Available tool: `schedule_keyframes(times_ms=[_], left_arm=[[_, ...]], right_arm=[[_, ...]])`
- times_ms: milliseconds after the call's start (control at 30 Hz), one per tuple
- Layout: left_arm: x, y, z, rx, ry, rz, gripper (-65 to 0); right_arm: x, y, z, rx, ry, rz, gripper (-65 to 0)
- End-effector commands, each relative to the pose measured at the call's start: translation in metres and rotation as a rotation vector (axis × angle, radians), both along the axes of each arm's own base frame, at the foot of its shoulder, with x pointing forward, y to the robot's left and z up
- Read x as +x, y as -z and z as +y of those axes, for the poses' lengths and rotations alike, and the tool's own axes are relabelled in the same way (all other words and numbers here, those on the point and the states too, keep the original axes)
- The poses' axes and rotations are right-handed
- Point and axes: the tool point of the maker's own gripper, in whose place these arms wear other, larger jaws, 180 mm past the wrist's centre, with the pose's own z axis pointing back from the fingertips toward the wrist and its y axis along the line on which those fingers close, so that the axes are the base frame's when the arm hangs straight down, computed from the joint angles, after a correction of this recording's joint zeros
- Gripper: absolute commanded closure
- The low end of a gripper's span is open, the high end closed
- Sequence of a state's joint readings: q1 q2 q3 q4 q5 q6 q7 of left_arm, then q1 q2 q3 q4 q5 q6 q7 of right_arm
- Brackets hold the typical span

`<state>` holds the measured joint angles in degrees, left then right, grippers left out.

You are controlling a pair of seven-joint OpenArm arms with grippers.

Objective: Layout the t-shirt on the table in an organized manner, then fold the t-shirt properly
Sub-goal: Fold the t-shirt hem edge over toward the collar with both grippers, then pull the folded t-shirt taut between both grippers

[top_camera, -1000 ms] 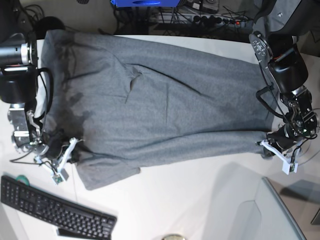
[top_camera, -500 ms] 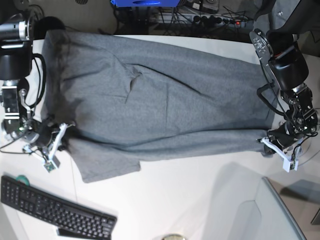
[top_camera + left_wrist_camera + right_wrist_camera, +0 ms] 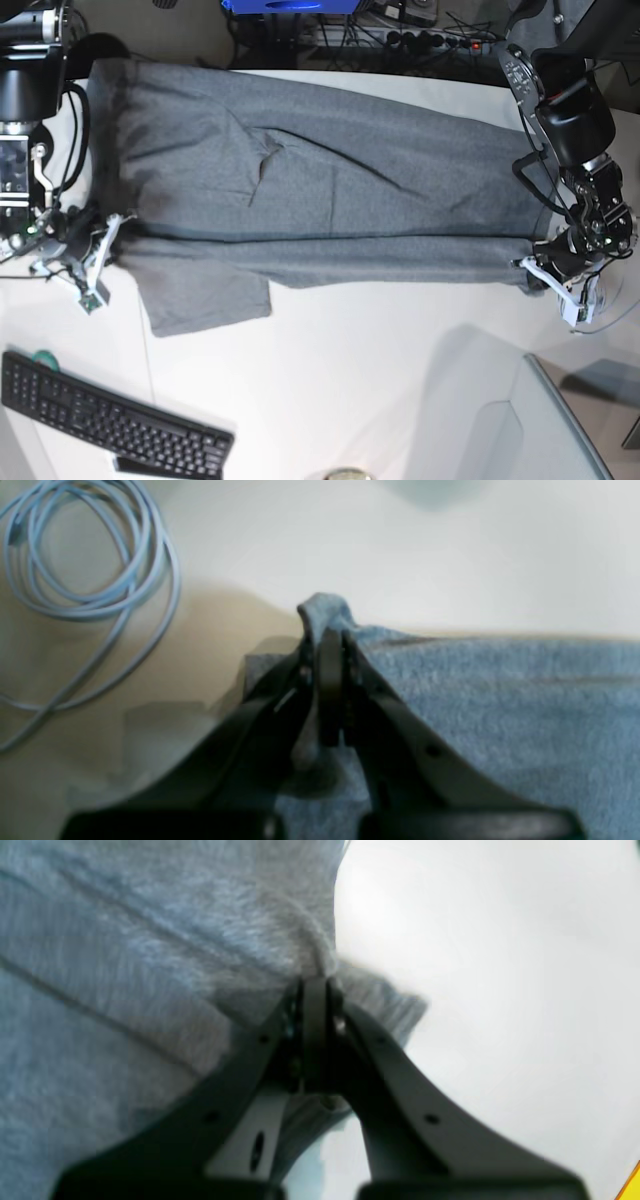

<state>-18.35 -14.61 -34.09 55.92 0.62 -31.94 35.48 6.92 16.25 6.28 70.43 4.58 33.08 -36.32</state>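
Observation:
The grey t-shirt (image 3: 320,200) lies stretched across the white table (image 3: 370,380), with a long fold running along its near side and a sleeve (image 3: 205,295) sticking out toward the front left. My left gripper (image 3: 548,272) at the base view's right is shut on the shirt's near right corner (image 3: 325,612). My right gripper (image 3: 102,240) at the base view's left is shut on the shirt's near left edge (image 3: 320,965). Both jaws are pressed together with cloth pinched between them.
A black keyboard (image 3: 100,420) lies at the front left. A coil of pale blue cable (image 3: 85,555) lies on the table by the left gripper. A grey-edged panel (image 3: 560,430) stands at the front right. Cables and a power strip (image 3: 400,40) run behind the table.
Both grippers have moved away from the front edge with the shirt's near edge, pulling it taut and straight; the right gripper also moved outward to the left. The sleeve has shifted with it.

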Motion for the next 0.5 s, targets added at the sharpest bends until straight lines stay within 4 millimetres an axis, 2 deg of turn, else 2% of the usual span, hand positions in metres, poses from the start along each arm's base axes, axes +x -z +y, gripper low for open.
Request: schedule_keyframes(times_ms=[0,133,467], left_arm=[[0.014,-0.022,0.011,0.02,-0.009,-0.066,0.0],[0.014,-0.023,0.011,0.02,-0.011,-0.068,0.0],[0.014,-0.03,0.025,0.048,-0.016,-0.071,0.0]], right_arm=[[0.01,-0.015,-0.006,-0.012,-0.001,-0.047,0.0],[-0.002,-0.015,0.01,-0.011,-0.021,-0.033,0.0],[-0.025,-0.011,0.022,-0.032,-0.031,0.032,0.0]])
